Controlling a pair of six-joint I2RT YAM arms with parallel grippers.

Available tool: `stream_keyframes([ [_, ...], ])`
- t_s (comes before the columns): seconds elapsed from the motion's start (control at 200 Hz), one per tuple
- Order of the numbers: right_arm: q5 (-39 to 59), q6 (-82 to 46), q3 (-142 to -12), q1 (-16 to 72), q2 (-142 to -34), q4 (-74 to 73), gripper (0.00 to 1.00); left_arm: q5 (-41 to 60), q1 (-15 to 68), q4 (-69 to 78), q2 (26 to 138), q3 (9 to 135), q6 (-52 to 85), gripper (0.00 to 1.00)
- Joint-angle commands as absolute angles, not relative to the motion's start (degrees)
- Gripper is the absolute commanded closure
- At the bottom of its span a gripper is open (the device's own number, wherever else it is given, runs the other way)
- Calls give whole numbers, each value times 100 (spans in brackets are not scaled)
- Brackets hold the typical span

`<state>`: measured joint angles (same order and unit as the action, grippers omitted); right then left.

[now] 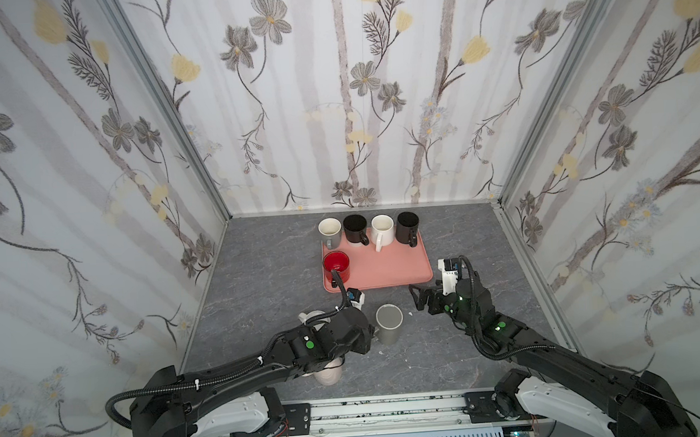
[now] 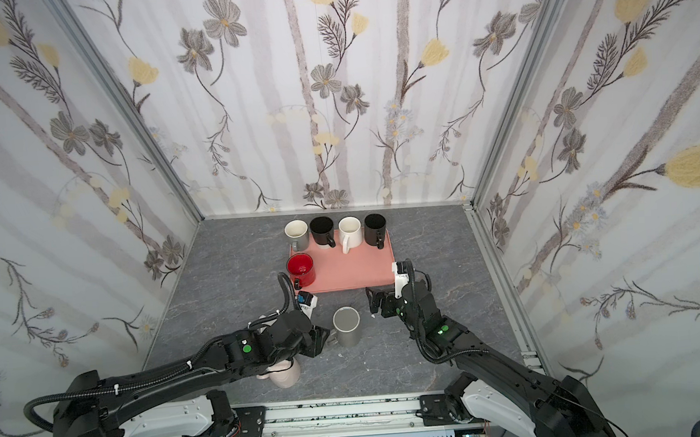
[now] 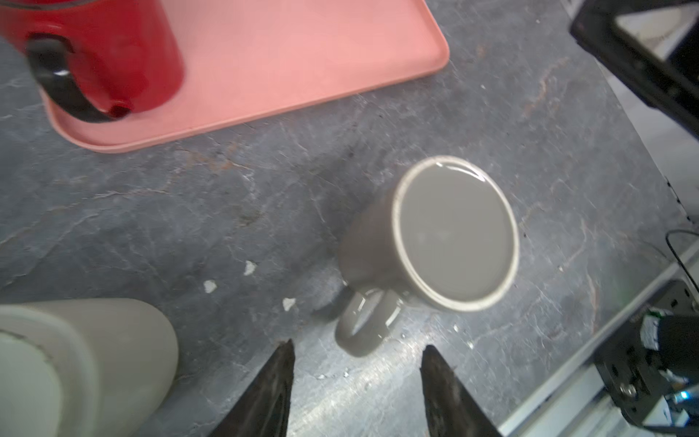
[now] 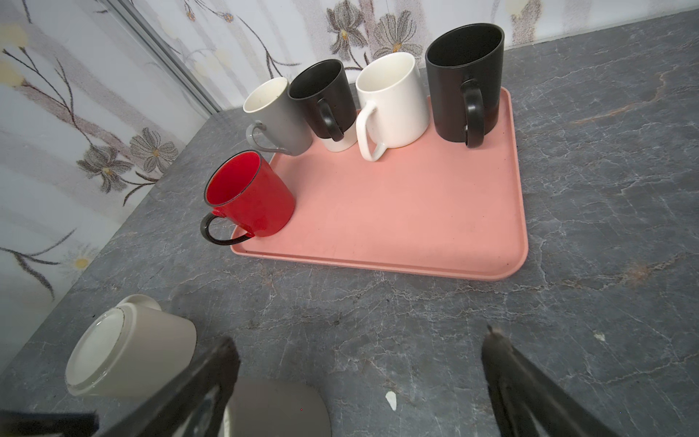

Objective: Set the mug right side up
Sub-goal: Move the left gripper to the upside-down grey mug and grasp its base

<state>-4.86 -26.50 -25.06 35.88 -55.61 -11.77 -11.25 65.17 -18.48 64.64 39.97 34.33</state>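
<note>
The grey mug (image 1: pixel 389 323) stands upside down on the desk (image 1: pixel 269 282), in the front half near the middle, apart from the front edge of the tray (image 1: pixel 389 267). It is a glossy glazed cylinder; its flat round base (image 3: pixel 455 234) faces up inside a paler unglazed ring, and its looped handle (image 3: pixel 363 325) points toward the left claw (image 3: pixel 358 345).

The left claw hangs above the desk beside the mug, about half open. Its dark pointed fingers (image 3: pixel 272 386) stand apart with the handle just ahead of the tips, and it holds nothing.

The right claw (image 4: pixel 361 337) hangs above the desk between the grey mug and the tray's front right corner. It is spread wide and holds nothing.

The desk has a dark grey, stone-like surface with pale veins and a few white chips. The tray is a matte pink rectangle with rounded corners and a low rim, and it lies toward the middle of the back edge. A row of four mugs (image 4: pixel 378 98) stands upright along its back: grey with a white inside, black, white, black. A red mug (image 4: pixel 251 196) with a thin black handle stands upright at the tray's front left corner.

A matte beige mug (image 4: pixel 128 348), base up, sits under the left arm, left of the desk's middle.
</note>
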Motion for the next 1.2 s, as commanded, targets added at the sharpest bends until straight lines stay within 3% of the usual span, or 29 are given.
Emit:
stream_keyframes([
  [0.0, -473, -2672, -2503, 3582, -5631, -1442, 0, -1334, 6813, -2065, 6765, 4126, 3232, 47],
  [0.125, -435, -2670, -2516, 3586, -5703, -1468, 0, -1638, 6979, -2089, 7293, 4297, 3036, 46],
  [0.255, -405, -2661, -2536, 3580, -5707, -1448, 0, -2225, 6981, -2083, 7553, 4463, 2903, 53],
  [0.375, -404, -2646, -2540, 3584, -5703, -1438, 0, -2386, 6950, -1798, 7455, 4395, 2781, 51],
  [0.5, -396, -2632, -2549, 3579, -5721, -1458, 0, -1874, 6661, -1337, 7418, 4169, 2573, 50],
  [0.959, -422, -2633, -2529, 3549, -5756, -1459, 0, -970, 6503, -635, 7725, 4069, 2113, 75],
  [1.029, -422, -2637, -2531, 3535, -5758, -1466, 0, -949, 6520, -577, 7743, 4057, 2119, 74],
  [1.124, -411, -2636, -2536, 3540, -5769, -1493, 0, -1323, 6515, -743, 7863, 4151, 2132, 62],
  [1.194, -413, -2635, -2548, 3529, -5779, -1486, 0, -1431, 6520, -773, 7955, 4199, 2083, 60],
])
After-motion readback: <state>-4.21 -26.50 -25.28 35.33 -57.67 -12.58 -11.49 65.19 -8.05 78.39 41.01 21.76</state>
